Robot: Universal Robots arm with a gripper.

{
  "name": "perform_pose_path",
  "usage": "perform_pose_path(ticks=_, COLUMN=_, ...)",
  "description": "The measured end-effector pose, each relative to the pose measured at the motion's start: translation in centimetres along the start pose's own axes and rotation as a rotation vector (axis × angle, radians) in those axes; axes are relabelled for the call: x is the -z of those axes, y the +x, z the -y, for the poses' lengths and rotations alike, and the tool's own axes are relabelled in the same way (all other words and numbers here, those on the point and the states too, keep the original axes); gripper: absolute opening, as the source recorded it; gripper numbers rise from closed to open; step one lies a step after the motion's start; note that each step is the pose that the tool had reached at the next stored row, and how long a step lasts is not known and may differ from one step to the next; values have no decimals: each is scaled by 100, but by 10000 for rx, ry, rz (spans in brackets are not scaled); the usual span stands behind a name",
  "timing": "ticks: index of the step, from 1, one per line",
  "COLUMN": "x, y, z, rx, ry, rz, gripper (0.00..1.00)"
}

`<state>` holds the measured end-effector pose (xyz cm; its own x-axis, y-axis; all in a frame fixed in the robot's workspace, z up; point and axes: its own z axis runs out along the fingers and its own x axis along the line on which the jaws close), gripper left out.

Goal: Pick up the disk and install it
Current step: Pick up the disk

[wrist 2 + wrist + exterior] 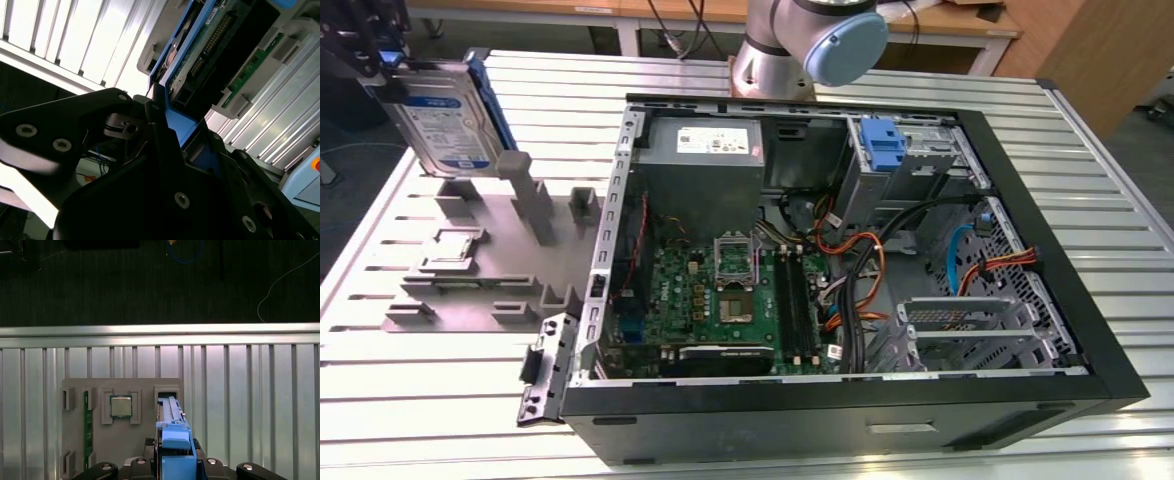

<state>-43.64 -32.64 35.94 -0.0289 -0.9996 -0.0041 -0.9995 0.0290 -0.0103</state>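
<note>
Claw (383, 62): one, closed on the disk's blue rail.
Disk (447, 125): one, upright, held over the bench (440, 400) corner at the exterior view's left, above the grey fixture (480, 270).
Fixture: one, just beside the open computer case (827, 415).
Open room: bare bench along the edge on the exterior view's left.

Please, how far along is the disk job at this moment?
Done: the disk is up off the grey holder. In hand: the gripper is shut on its top edge, above the holder. Left: installing, as the disk is not yet inside the open computer case.
</note>
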Motion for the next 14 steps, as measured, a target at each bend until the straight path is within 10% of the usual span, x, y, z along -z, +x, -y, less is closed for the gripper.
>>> perform_pose_path(ticks=14, x=64, y=0, z=1, rx=0, ry=1, rz=1, gripper=37)
